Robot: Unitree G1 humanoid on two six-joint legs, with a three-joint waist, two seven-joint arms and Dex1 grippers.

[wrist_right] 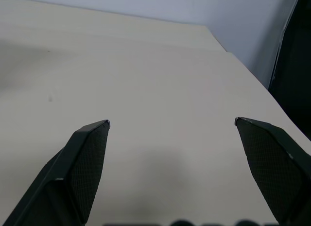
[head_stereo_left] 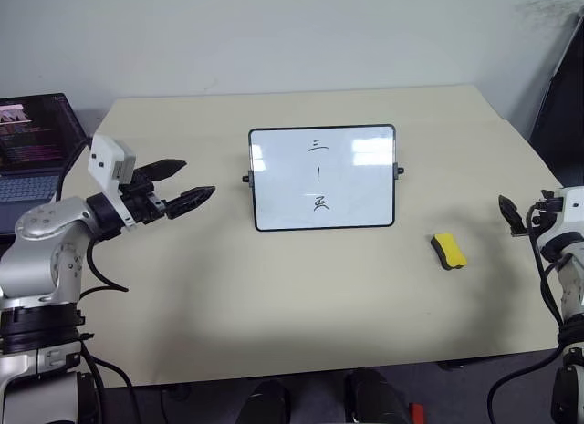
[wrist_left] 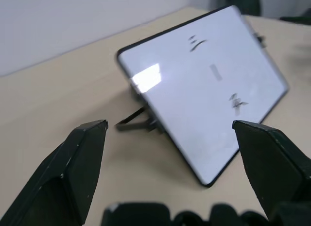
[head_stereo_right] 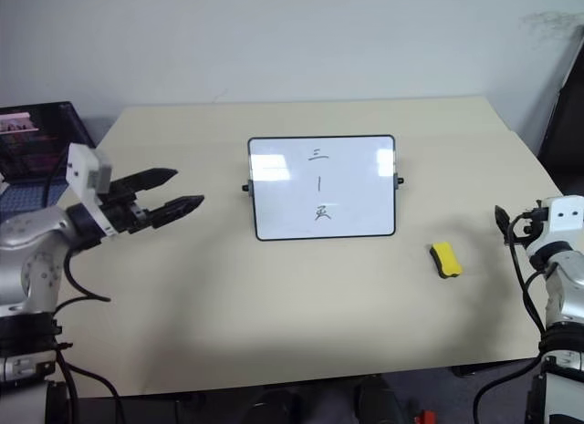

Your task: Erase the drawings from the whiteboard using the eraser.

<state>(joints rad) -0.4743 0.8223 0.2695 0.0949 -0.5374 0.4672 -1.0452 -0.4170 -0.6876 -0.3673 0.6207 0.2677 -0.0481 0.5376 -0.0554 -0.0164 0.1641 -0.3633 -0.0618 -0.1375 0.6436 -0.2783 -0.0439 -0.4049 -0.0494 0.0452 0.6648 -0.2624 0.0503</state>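
The whiteboard (head_stereo_left: 322,177) stands tilted on the beige table (head_stereo_left: 274,305), black-framed, with three dark drawings (head_stereo_left: 318,173) down its middle: three short strokes, one vertical stroke and a scribbled character. The yellow eraser (head_stereo_left: 448,250) lies flat on the table, to the right of the board and nearer me. My left gripper (head_stereo_left: 192,181) hovers open to the left of the board, its fingers pointing toward it with nothing between them. My right gripper (head_stereo_left: 516,212) stands open at the table's right edge, to the right of the eraser and clear of it. The left wrist view faces the whiteboard (wrist_left: 204,90).
An open laptop (head_stereo_left: 32,150) sits at the far left edge of the table. A dark panel (head_stereo_left: 561,96) stands beyond the table's right corner. A pale wall runs behind the table.
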